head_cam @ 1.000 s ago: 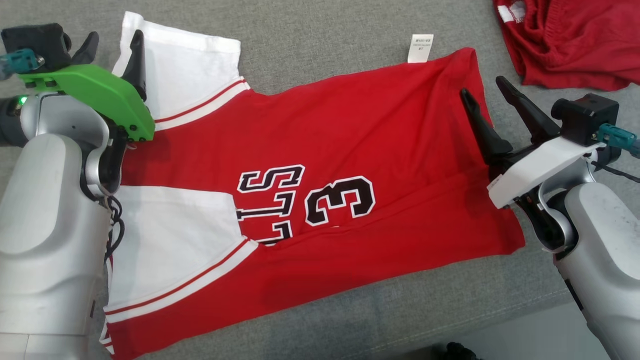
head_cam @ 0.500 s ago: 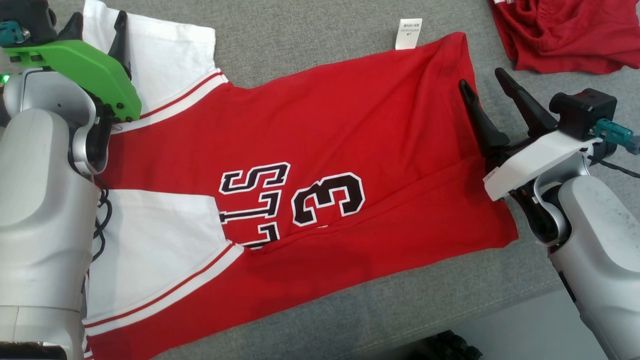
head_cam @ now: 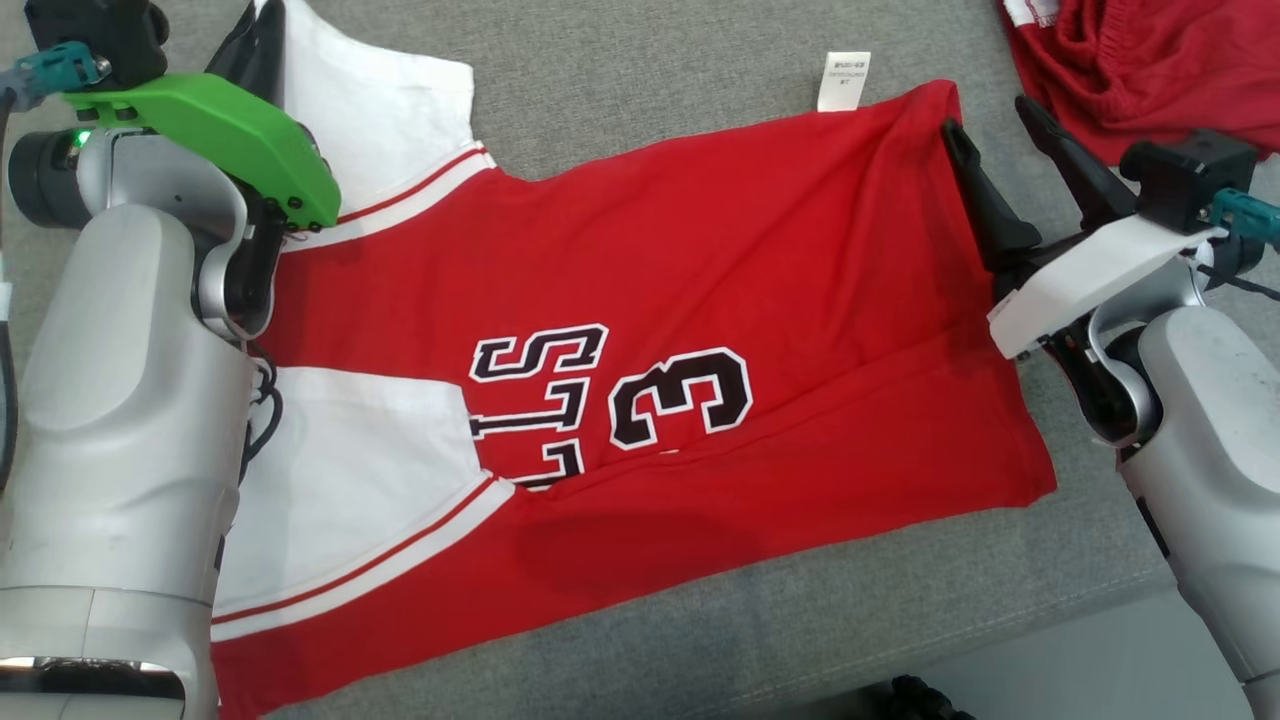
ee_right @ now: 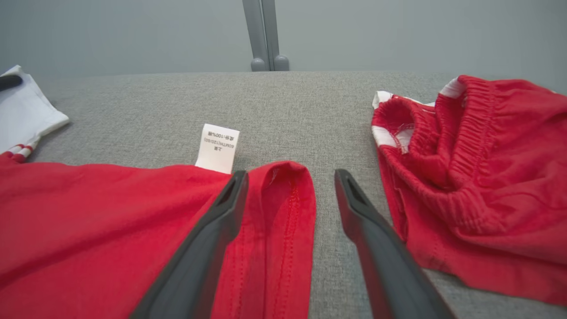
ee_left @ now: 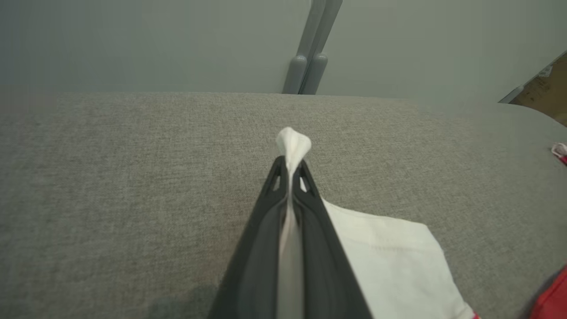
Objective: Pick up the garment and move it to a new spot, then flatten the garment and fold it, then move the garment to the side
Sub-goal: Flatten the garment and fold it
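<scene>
the red short-sleeved jersey with white sleeves and a black numeral [head_cam: 700, 300] is seen spread lengthwise on the grey woven cushion surface [head_cam: 650, 60], largely flat, so the relocating and flattening are judged done. its near long edge appears to be turned over part of the lettering, which suggests a first fold is made. the left gripper [ee_left: 290, 170] is clamped shut on a pinch of the far white sleeve [ee_left: 390, 248], with a tuft of cloth poking past the tips. the right gripper [ee_right: 290, 175] is held with jaws apart astride the far hem corner beside the white care label [ee_right: 217, 148], one finger on the red cloth and the other over bare cushion, with nothing gripped. that pinch, the far-side fold, any cross folds and the shift aside are judged outstanding. a crumpled pair of red shorts with an elastic waistband [ee_right: 478, 177] is seen just beside the right gripper.
</scene>
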Robot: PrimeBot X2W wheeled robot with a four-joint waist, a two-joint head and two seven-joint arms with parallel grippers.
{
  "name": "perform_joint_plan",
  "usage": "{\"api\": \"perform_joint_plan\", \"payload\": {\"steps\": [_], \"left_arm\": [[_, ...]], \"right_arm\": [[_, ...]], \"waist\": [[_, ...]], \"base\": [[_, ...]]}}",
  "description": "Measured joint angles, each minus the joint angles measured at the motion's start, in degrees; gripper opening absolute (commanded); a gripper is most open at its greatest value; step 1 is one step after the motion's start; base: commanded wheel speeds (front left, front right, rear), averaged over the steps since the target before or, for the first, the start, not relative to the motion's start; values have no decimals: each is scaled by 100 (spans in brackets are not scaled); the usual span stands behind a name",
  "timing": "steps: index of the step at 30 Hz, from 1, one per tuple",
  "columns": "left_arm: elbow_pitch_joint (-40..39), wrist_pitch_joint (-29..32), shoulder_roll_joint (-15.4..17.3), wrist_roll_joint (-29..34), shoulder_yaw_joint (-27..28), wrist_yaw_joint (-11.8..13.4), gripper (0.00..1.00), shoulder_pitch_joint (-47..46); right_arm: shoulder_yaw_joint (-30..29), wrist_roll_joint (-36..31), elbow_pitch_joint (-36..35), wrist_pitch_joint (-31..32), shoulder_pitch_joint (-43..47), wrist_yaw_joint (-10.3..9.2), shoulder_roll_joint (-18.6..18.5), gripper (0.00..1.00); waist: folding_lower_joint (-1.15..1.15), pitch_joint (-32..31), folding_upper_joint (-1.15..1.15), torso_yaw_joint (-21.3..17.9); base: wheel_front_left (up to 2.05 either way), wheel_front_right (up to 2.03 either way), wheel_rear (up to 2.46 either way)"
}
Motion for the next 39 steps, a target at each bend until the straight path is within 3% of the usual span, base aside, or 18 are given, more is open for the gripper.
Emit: {"api": "perform_joint_plan", "payload": {"steps": [4, 17, 39], "left_arm": [[-130, -346, -118, -88, 1, -167, 0, 3], [-270, -1403, -345, -109, -211, -274, 0, 763], [-352, -1508, -394, -126, -354, -344, 0, 1054]], "right_arm": [[4, -10, 151, 82, -135, 1, -47, 100], [-26, 37, 721, 357, -281, 49, -187, 100], [98, -25, 1290, 453, -599, 34, -111, 100]], "waist": [[0, -22, 0, 137], [0, -94, 0, 634], [0, -243, 0, 723]], "base": [[0, 0, 0], [0, 0, 0], [0, 0, 0]]}}
